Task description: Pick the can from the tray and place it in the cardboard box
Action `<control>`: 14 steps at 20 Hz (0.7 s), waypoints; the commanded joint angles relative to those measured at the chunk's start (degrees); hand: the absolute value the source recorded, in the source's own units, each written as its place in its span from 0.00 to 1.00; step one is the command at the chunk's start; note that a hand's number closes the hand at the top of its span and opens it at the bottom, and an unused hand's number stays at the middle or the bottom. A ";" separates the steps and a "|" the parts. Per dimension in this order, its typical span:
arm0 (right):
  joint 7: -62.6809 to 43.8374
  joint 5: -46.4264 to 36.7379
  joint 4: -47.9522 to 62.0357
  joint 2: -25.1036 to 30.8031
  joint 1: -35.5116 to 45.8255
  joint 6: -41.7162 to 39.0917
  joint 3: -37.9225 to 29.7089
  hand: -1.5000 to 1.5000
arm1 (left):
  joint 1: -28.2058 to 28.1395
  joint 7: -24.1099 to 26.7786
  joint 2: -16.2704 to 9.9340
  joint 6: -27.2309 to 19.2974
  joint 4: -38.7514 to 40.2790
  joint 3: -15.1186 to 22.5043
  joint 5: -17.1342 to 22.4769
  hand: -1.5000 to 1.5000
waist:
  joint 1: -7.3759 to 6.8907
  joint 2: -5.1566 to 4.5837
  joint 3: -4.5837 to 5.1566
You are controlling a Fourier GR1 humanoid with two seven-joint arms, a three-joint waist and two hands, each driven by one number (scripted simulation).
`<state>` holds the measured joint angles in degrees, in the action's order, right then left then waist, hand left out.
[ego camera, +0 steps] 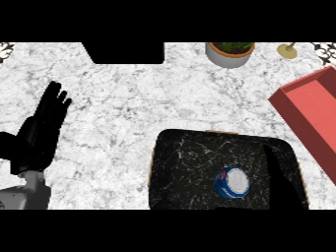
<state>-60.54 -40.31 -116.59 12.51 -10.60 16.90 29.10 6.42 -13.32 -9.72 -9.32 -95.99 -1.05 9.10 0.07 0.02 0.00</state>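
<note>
Right now we are seeing the can [233, 181] standing on the dark tray [192, 167] at lower centre, untouched. Our left hand [41, 129] is resting at left, fingers straight and apart; our right hand is not showing. We are judging the red box [323, 123] at the right edge narrow and slanted, so the can may catch its wall.

The counter [163, 103] is showing a white, grey-veined marble look, smooth and matt. The tray [192, 167] is looking like polished black stone with white flecks, and the can [233, 181] on it is presenting a pale, shiny metal-like top with a glossy blue rim. The box [319, 118] is appearing plain, flat red and matt.
</note>
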 commanded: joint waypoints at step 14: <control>1.63 -2.41 8.24 -7.01 1.96 -3.51 -2.63 0.00 | -4.38 2.84 2.79 2.40 -2.09 -0.71 -1.90 0.50 | -0.12 0.01 0.00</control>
<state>-57.94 -41.76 -110.74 6.86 -9.82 14.11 27.05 4.88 -12.59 -8.42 -7.32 -96.63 -2.75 8.20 0.04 0.04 0.00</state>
